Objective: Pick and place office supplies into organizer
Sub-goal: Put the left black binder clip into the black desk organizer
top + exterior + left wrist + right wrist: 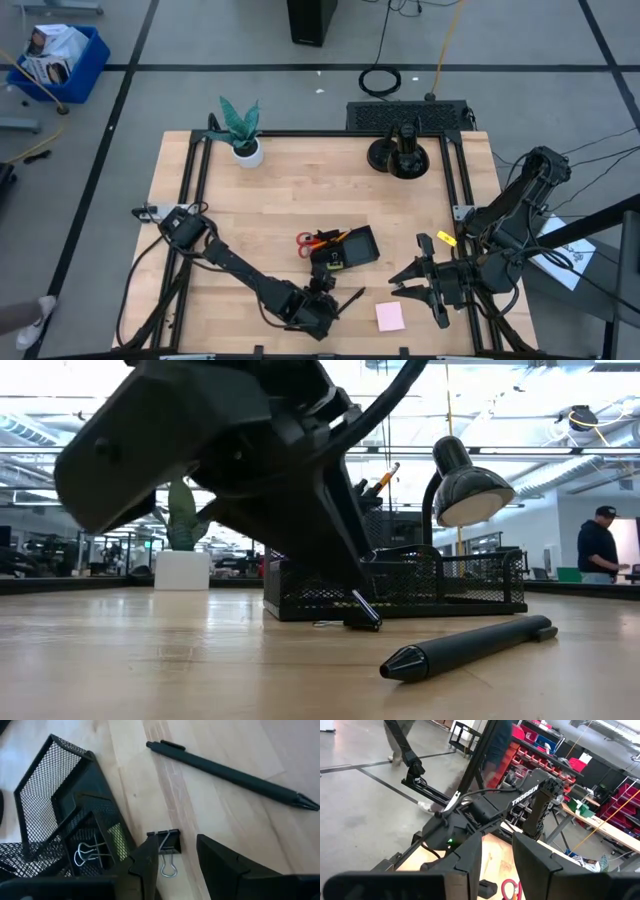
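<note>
My left gripper [175,865] sits low over the table at the near edge of the organizer [352,247], its two fingers parted with nothing between them — a small black binder clip [168,843] lies on the wood just ahead of the gap, beside the tip of one finger [148,857]; I cannot tell whether it touches. In the left wrist view the mesh organizer [55,800] is right beside that clip, and a second clip [88,854] with silver handles rests in one of its compartments next to a yellow-green piece [118,840]. A slim black pen [230,774] lies flat on the bare wood beyond the clip, apart from the tray; from table height I see the same pen [470,647] lying in front of the organizer [400,588]. From above, the red-handled scissors [308,243] and orange pencils [332,238] sit at the organizer's left end, and the pink sticky-note pad [390,317] lies on the table to the right of my left gripper [336,301], near the front edge. My right gripper [412,278] waits over the right side of the table, fingers spread and empty. A plant [241,128] stands at the far left, a round black stand [398,155] at the far right.
</note>
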Robot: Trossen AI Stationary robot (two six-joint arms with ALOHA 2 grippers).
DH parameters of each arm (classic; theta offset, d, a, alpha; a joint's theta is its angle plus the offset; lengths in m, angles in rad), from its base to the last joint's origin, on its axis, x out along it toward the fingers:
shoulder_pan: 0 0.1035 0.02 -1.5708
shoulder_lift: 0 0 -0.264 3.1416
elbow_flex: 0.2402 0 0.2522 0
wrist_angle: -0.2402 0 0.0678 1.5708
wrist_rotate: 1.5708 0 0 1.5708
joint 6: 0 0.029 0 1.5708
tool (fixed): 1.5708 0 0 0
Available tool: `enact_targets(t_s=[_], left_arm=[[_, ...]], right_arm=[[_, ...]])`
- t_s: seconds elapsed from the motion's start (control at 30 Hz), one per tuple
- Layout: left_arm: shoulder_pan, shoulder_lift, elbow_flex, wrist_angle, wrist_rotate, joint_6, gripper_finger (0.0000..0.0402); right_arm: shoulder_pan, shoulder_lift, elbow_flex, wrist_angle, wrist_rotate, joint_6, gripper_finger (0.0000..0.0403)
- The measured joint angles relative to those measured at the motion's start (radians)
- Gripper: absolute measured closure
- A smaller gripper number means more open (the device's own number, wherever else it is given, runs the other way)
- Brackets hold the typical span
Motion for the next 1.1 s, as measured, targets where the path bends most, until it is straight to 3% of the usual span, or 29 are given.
enact_targets(t_s=[0.43, 1.1], left_arm=[[0.028, 0.000, 0.000, -0.015, 0.057, 0.000, 0.0261], [0.033, 0.000, 0.000, -0.051, 0.048, -0.020, 0.0261]], right_arm=[[0.000, 0.000, 0.000, -0.001, 0.000, 0.000, 0.0303], [0.000, 0.000, 0.000, 0.000, 0.000, 0.001, 0.0303]])
